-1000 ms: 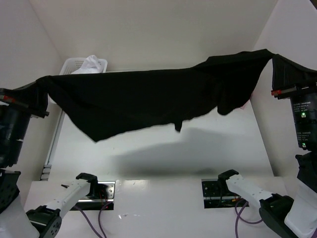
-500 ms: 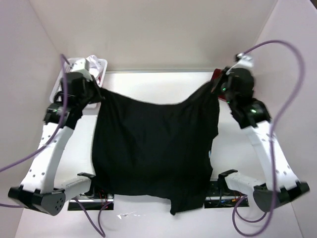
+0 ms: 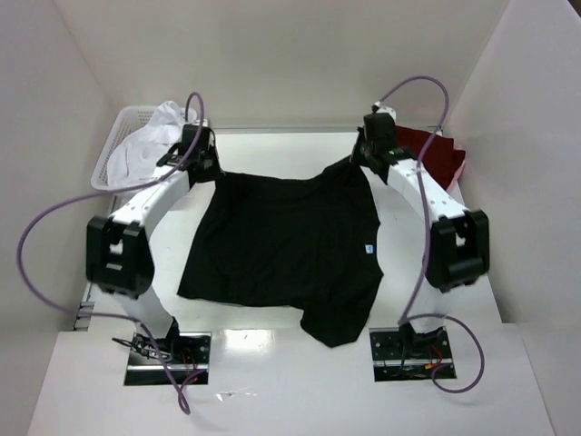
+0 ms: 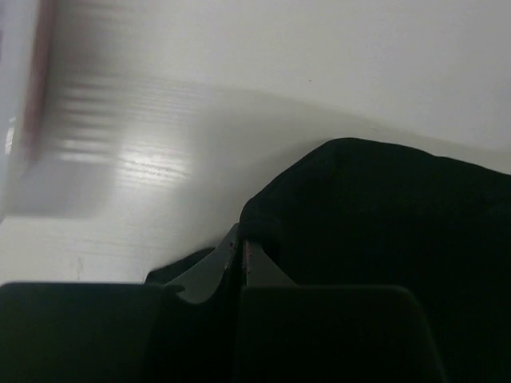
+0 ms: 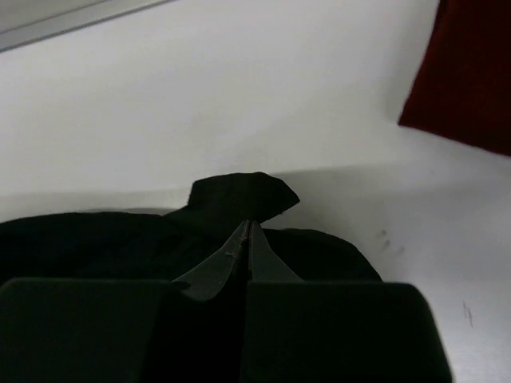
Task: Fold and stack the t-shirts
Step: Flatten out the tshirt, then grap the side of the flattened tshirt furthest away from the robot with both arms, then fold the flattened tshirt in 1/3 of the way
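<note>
The black t-shirt (image 3: pixel 281 245) lies spread on the table, a small blue label (image 3: pixel 369 247) near its right side. My left gripper (image 3: pixel 211 171) is shut on its far left corner, cloth pinched between the fingertips (image 4: pixel 239 243). My right gripper (image 3: pixel 357 160) is shut on its far right corner, where a fold of black cloth (image 5: pixel 239 195) sticks up past the tips (image 5: pixel 249 227). A dark red t-shirt (image 3: pixel 434 154) lies at the far right, also in the right wrist view (image 5: pixel 471 80). A white t-shirt (image 3: pixel 159 132) sits in the basket.
A white lattice basket (image 3: pixel 113 150) stands at the far left corner. White walls close in the table on the left, back and right. Purple cables (image 3: pixel 41 236) loop from both arms.
Both arms swung down and forward from high up, laying the black t-shirt from hanging stretched in the air onto the table. Both grippers still hold its corners.
</note>
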Robot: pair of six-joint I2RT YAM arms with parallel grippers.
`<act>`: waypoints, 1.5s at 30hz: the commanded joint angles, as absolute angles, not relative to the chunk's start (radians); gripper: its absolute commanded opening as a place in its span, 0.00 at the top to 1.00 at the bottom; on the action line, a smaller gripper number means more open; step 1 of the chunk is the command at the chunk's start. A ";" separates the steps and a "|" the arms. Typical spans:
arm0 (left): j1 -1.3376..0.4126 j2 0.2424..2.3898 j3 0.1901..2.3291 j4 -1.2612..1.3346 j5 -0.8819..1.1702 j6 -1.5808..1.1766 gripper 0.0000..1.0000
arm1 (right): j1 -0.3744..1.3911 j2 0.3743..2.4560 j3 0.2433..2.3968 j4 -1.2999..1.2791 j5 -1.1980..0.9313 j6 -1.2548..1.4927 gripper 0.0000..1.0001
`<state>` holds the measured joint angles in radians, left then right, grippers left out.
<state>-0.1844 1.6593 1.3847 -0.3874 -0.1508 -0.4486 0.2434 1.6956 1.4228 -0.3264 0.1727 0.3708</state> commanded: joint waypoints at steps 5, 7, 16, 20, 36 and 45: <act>-0.097 1.981 1.659 -0.305 -0.143 -0.451 1.00 | 0.216 1.999 1.785 -0.230 0.117 0.380 1.00; -0.050 2.044 1.739 -0.305 -0.069 -0.467 1.00 | 0.210 2.035 1.843 -0.230 0.099 0.388 1.00; -0.023 2.087 1.821 -0.337 -0.018 -0.393 1.00 | 0.207 1.970 1.775 -0.214 0.042 0.416 1.00; -0.023 2.023 1.713 -0.347 -0.047 -0.337 1.00 | 0.207 1.829 1.595 -0.160 0.021 0.452 1.00; -0.014 1.749 1.355 -0.438 -0.181 -0.397 1.00 | 0.247 1.471 1.091 -0.283 -0.084 0.614 1.00; 0.025 1.784 1.355 -0.543 -0.159 -0.443 0.78 | 0.247 1.440 1.063 -0.396 -0.092 0.614 0.89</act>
